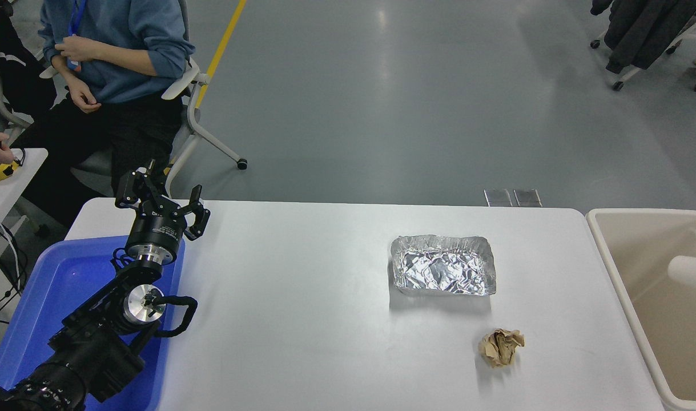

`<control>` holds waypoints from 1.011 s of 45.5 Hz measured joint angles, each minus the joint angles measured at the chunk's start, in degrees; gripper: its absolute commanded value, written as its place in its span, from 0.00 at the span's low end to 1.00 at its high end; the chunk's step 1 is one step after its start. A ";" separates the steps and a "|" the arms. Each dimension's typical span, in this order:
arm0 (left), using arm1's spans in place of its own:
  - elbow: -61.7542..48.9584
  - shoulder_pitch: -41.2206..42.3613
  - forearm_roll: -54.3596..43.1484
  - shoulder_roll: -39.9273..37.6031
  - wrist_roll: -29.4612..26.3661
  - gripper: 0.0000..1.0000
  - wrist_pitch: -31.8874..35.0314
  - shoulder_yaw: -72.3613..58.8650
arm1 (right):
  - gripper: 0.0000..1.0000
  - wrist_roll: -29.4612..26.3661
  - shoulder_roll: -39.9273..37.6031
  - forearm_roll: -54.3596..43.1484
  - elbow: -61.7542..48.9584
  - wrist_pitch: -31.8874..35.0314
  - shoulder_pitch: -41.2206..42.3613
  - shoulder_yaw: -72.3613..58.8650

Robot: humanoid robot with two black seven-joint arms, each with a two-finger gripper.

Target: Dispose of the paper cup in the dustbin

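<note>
The paper cup (690, 273) shows as a blurred white shape inside the outline of the beige dustbin (607, 257) at the table's right end, cut off by the picture's right edge. My right gripper holds it. I cannot tell whether it rests on the bin's floor or is in the air. My left gripper (164, 193) is parked at the table's far left corner, open and empty. My right arm is out of view.
A silver foil tray (442, 272) sits right of the table's middle, with a crumpled brown paper ball (501, 346) in front of it. A blue plastic tray (45, 297) lies under my left arm. A seated person (119, 51) is at the far left.
</note>
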 measured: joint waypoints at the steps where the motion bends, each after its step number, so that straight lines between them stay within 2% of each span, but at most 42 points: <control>1: 0.00 0.00 0.00 0.00 0.00 1.00 0.00 0.00 | 0.00 -0.53 0.15 0.04 -0.06 -0.05 -0.08 0.75; 14: 0.00 0.00 0.00 0.00 0.00 1.00 0.01 0.00 | 0.00 -7.25 1.39 0.40 -0.56 -2.89 -0.61 13.93; 15: 0.00 0.00 0.00 0.00 0.00 1.00 0.01 0.00 | 0.05 -7.48 1.43 0.44 -0.57 -3.10 -0.62 14.53; 16: 0.00 0.00 0.00 0.00 0.00 1.00 0.01 0.00 | 0.23 -7.72 1.46 0.49 -0.59 -3.34 -0.63 15.14; 17: 0.00 0.00 0.00 0.00 0.00 1.00 0.01 0.00 | 0.36 -8.03 1.50 0.59 -0.60 -3.71 -0.64 15.98; 19: 0.00 0.00 0.00 0.00 0.00 1.00 0.01 0.00 | 0.43 -8.38 1.56 0.77 -0.63 -4.15 -0.64 16.99; 21: 0.00 0.00 0.00 0.00 0.00 1.00 0.01 0.00 | 0.72 -8.75 1.59 1.11 -0.64 -4.68 -0.63 18.04; 22: 0.00 0.00 0.00 0.00 0.00 1.00 0.01 0.00 | 0.81 -8.86 1.60 1.27 -0.65 -4.85 -0.63 18.38; 24: 0.00 0.00 0.00 0.00 0.00 1.00 0.01 0.00 | 0.85 -9.05 1.60 1.57 -0.68 -5.15 -0.58 18.95; 26: 0.00 0.00 0.00 0.00 0.00 1.00 0.01 0.00 | 0.99 -9.26 1.59 1.91 -0.71 -5.50 -0.51 19.55; 46: 0.00 0.00 0.00 0.00 0.00 1.00 0.01 0.00 | 1.00 -9.59 -1.07 3.00 -0.25 -5.48 0.04 21.38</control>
